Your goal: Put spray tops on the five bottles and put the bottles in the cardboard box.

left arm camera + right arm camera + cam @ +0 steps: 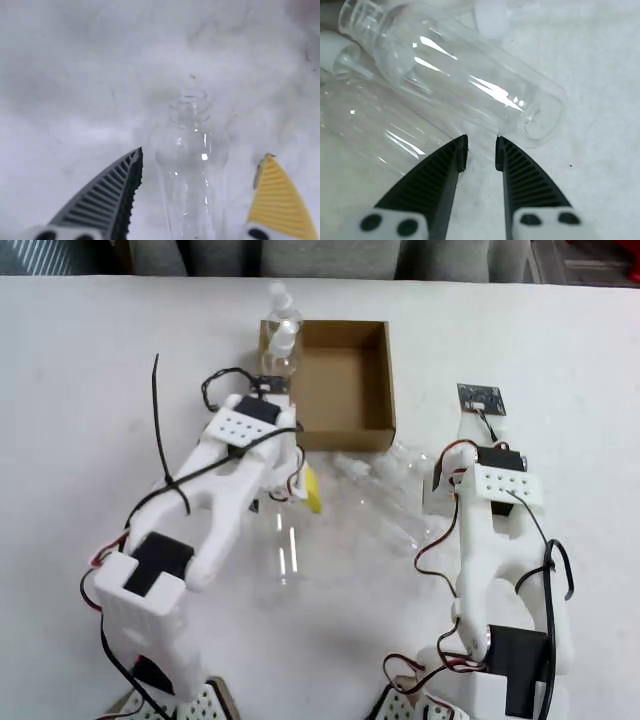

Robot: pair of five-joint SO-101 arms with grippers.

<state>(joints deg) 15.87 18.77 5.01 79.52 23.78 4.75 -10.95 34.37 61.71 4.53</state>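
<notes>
The left claw (202, 155) is spread wide and grips nothing: its grey finger (110, 200) and yellow finger (277, 200) stand well apart on either side of an uncapped bottle (192, 170). The bottle lies flat on the white table (80, 390) between them. Its body runs up the gap and its bare threaded neck points away beyond the tips. Neither finger visibly touches it. The right claw (481, 142) is open only a narrow slit, with nothing between its two black fingers. Its tips sit just short of the rounded base of a clear bottle (470, 75) that lies on its side. A second bottle (370, 125) lies beside the first, its wall just at the tip of one black finger; whether they touch cannot be told. Past these two, a white spray top (490, 17) lies near the first bottle's far end. From above, this loose cluster of clear bottles (385, 495) lies on the table between the two arms, just in front of the cardboard box (345, 380). The box sits open farther back. Two capped bottles (283, 340), with white spray tops on them, stand at the box's left wall; whether they are inside or just outside cannot be told.
</notes>
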